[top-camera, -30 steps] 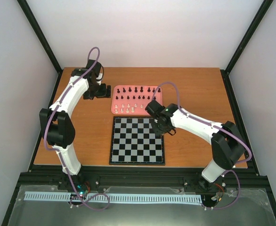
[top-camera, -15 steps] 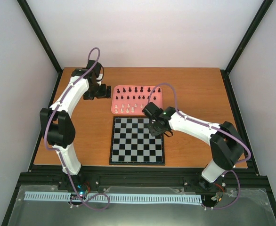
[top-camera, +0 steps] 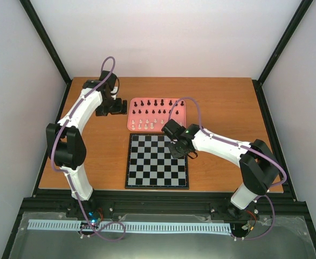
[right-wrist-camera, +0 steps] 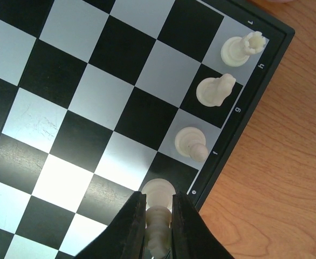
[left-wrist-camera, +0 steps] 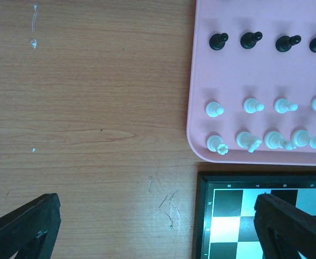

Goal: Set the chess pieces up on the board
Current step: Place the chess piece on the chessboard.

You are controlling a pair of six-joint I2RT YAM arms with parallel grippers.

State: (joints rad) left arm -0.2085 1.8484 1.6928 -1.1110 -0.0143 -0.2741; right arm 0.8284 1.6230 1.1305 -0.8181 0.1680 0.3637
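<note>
A pink tray (top-camera: 130, 127) with rounded corners lies flat on a brown wooden table (top-camera: 228, 102), a little toward 12 o'clock from the table's middle. Seen from the left wrist, the tray (left-wrist-camera: 266, 75) fills the 2 o'clock corner. Fine scratches (left-wrist-camera: 169, 205) mark the wood at 6 o'clock and white specks (left-wrist-camera: 34, 27) at 11 o'clock. Pale walls (top-camera: 163, 38) close in the table, with black posts (top-camera: 45, 40) at 10 and 2 o'clock. A white slotted strip (top-camera: 147, 226) runs along the 6 o'clock edge.
</note>
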